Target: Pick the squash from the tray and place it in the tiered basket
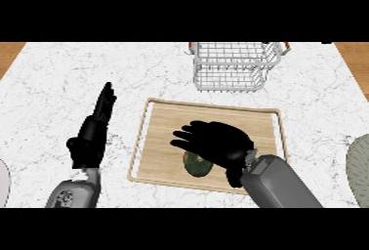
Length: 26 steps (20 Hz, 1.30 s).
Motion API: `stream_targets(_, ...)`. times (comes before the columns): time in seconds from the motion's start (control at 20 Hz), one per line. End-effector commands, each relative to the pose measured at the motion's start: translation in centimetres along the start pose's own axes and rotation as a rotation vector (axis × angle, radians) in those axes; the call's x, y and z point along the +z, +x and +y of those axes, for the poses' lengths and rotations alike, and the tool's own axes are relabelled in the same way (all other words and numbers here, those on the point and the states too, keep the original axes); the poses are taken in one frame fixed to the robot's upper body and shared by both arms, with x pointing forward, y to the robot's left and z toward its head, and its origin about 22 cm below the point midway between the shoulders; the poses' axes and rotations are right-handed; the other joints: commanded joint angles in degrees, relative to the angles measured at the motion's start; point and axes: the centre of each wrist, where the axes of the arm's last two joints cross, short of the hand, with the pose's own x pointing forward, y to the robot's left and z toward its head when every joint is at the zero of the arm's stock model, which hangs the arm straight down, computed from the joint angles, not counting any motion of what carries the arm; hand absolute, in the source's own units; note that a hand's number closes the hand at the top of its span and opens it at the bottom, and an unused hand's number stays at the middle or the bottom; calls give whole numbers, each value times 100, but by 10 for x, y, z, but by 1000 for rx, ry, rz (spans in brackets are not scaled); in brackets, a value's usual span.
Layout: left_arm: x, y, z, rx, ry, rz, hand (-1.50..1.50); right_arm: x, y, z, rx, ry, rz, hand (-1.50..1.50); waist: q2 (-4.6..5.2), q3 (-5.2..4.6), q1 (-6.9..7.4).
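Two open hands: the right hand (216, 141), fingers spread, hovers directly over the squash (194, 166) at the near edge of the tray (209, 104); the left hand (89, 140) rests farther off.

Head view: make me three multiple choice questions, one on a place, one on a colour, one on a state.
1. Where is the squash? A in a bowl; B on the wooden tray; C on a stove.
2. What colour is the squash? A orange; B yellow; C dark green.
3. How is the left hand? A open, beside the tray; B curled round the squash; C gripping the tray's rim.
Answers: 1 B, it lies on the tray, partly under the right hand. 2 C, its visible skin is dark green. 3 A, its fingers are straight, left of the tray.
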Motion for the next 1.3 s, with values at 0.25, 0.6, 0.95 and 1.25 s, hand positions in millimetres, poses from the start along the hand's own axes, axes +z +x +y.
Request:
stream_targets(0.25, 7, 1, -7, 6, 10, 9, 0, 3, 11, 26, -39, 7, -10, -150, -4, 0, -14)
stream_targets(0.6, 11, -6, -3, 6, -16, -6, 0, -17, -9, 43, -98, -82, -6, 150, 2, 0, 2)
stream_targets(0.95, -6, 2, -1, -8, 19, -3, 0, -23, 18, 45, 97, -233, -67, 150, 4, 1, -19)
stream_targets(1.25, 3, 5, -7, 3, -15, -2, 0, -33, -10, 50, 24, -82, 557, 150, -5, -17, 26)
